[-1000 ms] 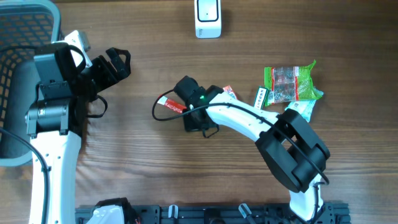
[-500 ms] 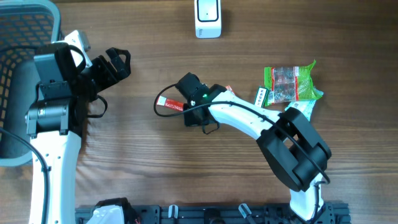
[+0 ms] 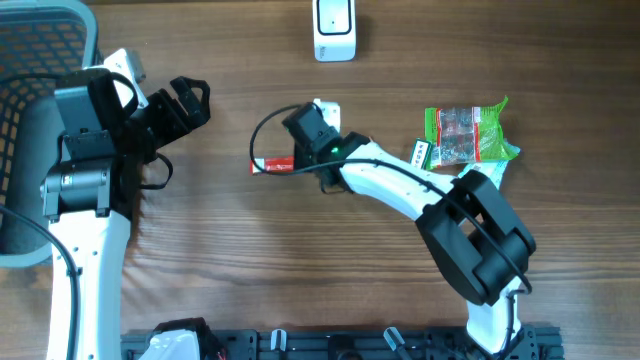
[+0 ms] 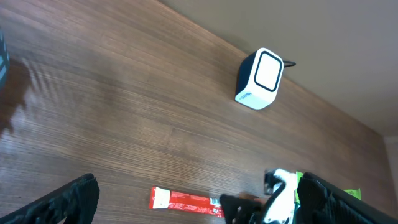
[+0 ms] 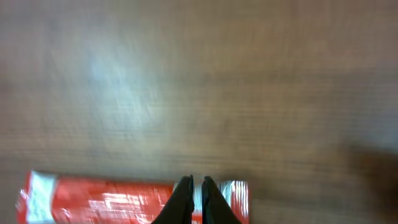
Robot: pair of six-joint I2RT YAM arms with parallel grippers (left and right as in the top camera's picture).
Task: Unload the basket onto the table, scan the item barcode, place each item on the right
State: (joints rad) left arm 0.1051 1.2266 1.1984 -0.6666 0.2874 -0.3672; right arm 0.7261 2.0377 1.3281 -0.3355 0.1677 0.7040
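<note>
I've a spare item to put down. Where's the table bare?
Bare wood: the patch below the red packet, between the left arm and right arm; the corner right of the scanner, above the green snack bag. Crowded around that bag.

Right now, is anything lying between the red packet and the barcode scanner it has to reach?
Nothing visible does. Only bare wooden table separates the red packet, lying near the right gripper, from the white scanner.
</note>
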